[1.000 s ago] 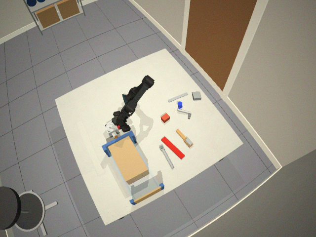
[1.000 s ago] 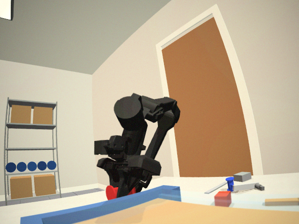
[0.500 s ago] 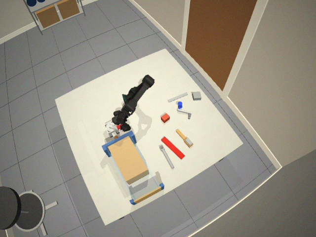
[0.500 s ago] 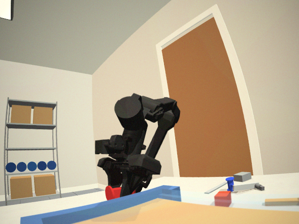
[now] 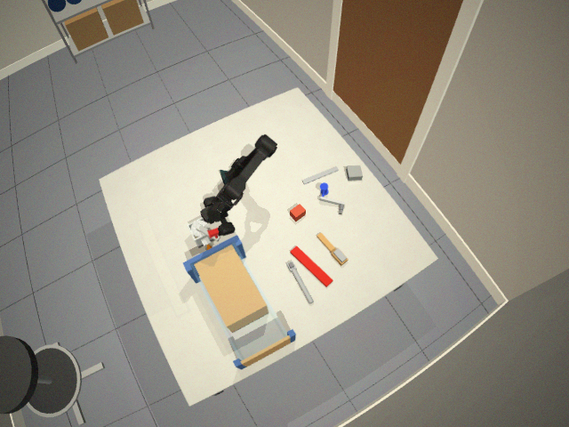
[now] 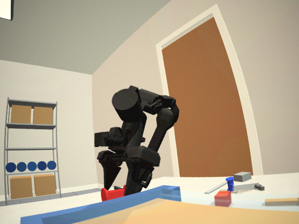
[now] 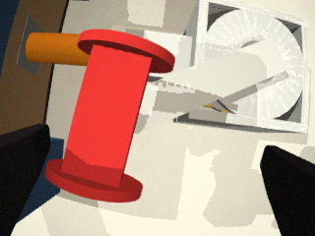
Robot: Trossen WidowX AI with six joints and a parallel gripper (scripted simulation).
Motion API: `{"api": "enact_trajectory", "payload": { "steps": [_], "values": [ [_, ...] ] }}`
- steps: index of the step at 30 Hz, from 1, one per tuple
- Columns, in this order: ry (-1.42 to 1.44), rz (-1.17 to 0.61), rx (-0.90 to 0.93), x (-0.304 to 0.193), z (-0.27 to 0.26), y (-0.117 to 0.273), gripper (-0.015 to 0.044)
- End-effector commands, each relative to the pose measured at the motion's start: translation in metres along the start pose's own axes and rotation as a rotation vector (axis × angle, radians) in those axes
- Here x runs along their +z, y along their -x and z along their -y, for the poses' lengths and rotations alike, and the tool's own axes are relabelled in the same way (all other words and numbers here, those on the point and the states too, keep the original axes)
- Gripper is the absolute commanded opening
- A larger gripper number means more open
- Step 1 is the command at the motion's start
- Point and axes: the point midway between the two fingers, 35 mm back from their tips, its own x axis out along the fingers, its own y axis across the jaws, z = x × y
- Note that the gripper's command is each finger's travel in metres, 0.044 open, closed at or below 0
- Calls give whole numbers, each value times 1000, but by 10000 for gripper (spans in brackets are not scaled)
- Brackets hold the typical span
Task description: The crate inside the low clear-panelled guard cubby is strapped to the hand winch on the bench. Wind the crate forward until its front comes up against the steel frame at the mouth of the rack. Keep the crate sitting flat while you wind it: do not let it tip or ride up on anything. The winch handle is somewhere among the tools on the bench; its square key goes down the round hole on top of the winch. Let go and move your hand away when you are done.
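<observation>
The winch handle, a pale arm with a red grip lying on its side, sits over the round drum of the white winch. My gripper is open wide and holds nothing. The red grip lies between the spread fingers, nearer the left one in the wrist view. The tan crate looks flat in the cubby, its front close behind the blue frame. Whether they touch is unclear. An orange rod sticks out from the crate side toward the winch.
On the bench lie a red bar, a wrench, a brush, a red block, a blue spool, a grey crank-shaped tool, a grey strip and a grey block.
</observation>
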Motion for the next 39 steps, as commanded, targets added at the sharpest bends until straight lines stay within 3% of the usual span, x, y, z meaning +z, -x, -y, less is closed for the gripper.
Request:
{"api": "enact_trajectory", "payload": {
  "steps": [1, 7, 15, 19, 30, 39],
  "values": [
    [-3, 19, 9, 18, 0, 33, 440],
    [-3, 19, 9, 21, 2, 43, 440],
    [-4, 18, 6, 20, 33, 95, 440],
    [-14, 3, 7, 27, 32, 88, 440],
    [-37, -262, 4, 113, 74, 49, 440],
    [-38, -279, 8, 117, 77, 45, 440]
  ]
}}
